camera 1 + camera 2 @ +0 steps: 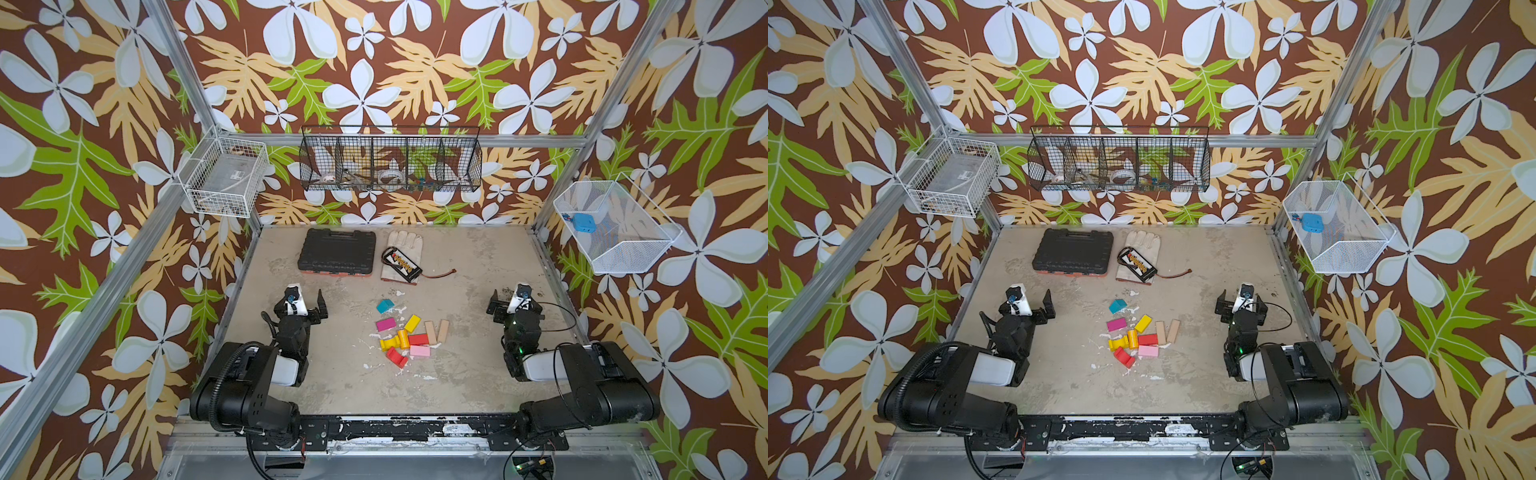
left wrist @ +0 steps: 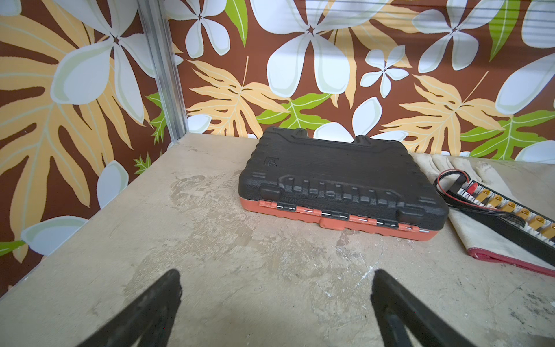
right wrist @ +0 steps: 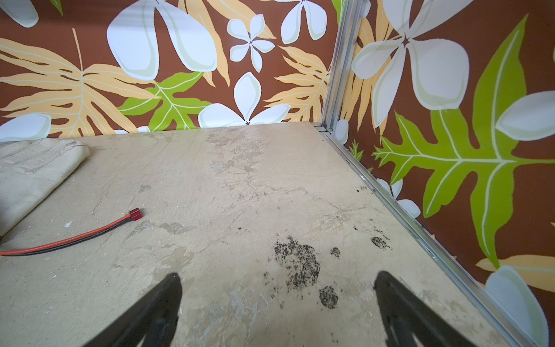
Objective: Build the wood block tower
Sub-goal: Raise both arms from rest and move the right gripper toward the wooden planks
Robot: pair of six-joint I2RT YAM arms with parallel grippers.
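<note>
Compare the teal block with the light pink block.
Colour: the teal block is blue-green, the pink block pale pink.
Place: the teal block lies apart from the rest, nearer the back. The pink block sits in the cluster, right beside the red bar.
Shape: the teal block looks short and chunky, the pink block a longer flat bar.
Both lie loose on the table, unstacked.

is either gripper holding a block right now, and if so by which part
Nothing is held. The left gripper and the right gripper both stand open and empty; the wood blocks lie loose on the table between them.
</note>
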